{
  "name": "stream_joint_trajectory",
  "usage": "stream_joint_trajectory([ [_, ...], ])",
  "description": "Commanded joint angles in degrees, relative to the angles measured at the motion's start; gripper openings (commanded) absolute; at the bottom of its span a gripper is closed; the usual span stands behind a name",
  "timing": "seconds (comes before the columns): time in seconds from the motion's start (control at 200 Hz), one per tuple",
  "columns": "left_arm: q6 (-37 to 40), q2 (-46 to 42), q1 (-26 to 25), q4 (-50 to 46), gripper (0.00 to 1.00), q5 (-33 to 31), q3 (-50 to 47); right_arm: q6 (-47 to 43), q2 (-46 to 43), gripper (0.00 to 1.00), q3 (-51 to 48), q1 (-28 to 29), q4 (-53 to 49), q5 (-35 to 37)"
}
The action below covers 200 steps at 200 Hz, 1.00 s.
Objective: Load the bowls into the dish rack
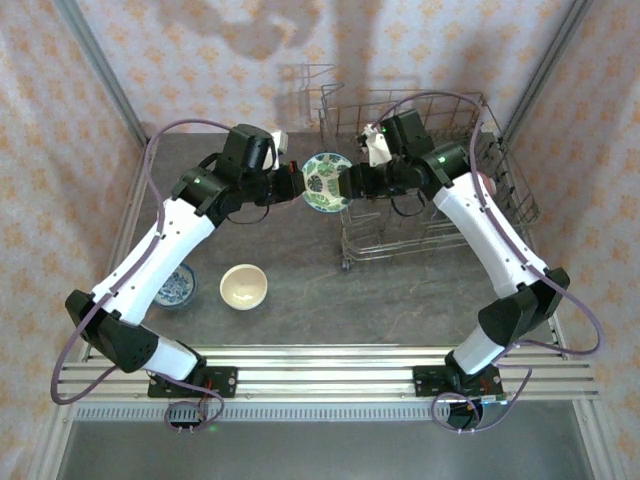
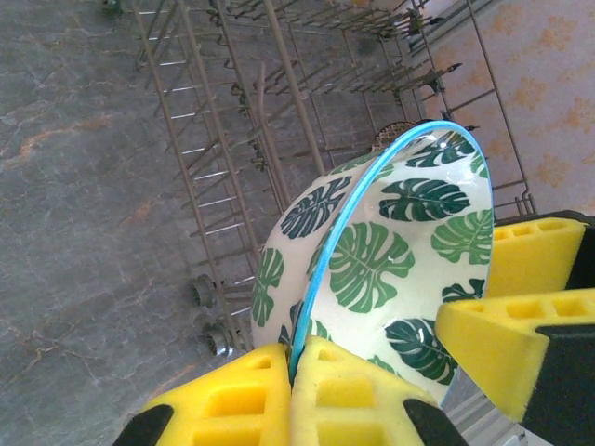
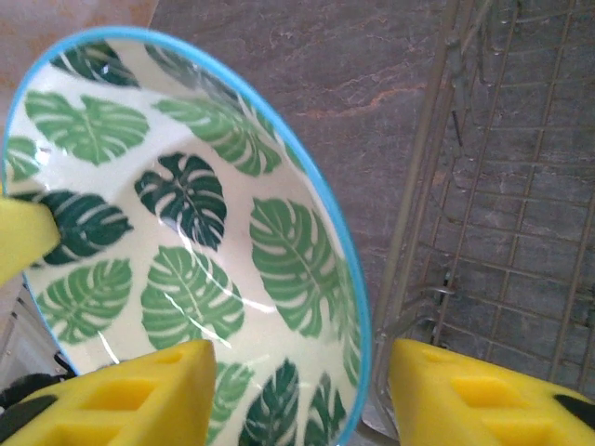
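- Top external view: the green-leaf bowl hangs in the air between both arms, just left of the dish rack.
- The left gripper pinches its rim, while the right gripper straddles the opposite rim, spread wide.
- Glazed ceramic looks stiff, slick and breakable, so grip the rim squarely.

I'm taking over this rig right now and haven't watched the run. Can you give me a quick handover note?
Left gripper: shut on the rim of the green leaf bowl, held up in the air beside the left end of the dish rack.
Right gripper: open, with a finger on either side of the same bowl's rim, not gripping it.
On the table: a cream bowl and a blue patterned bowl, the blue one partly under the left arm.
Done: I cannot tell what is already in the rack, because the right arm covers much of it.
Left: rack the leaf bowl, then the two table bowls.
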Motion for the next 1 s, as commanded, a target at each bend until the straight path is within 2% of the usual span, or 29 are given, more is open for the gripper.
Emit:
stream_joint_trajectory([
  [0.0,-0.3,-1.3,-0.5,3.3,0.0,-1.0,2.2,2.2,-3.1,0.49,-1.2,0.0,4.4,0.1],
  [0.225,-0.2,-1.2,-1.5,3.0,0.0,-3.3,2.6,5.1,-4.2,0.35,-2.8,0.0,6.5,-0.1],
  [0.996,-0.4,-0.9,-3.4,2.7,0.0,-2.5,2.2,6.3,-7.7,0.1,-4.5,0.0,8.8,-0.2],
])
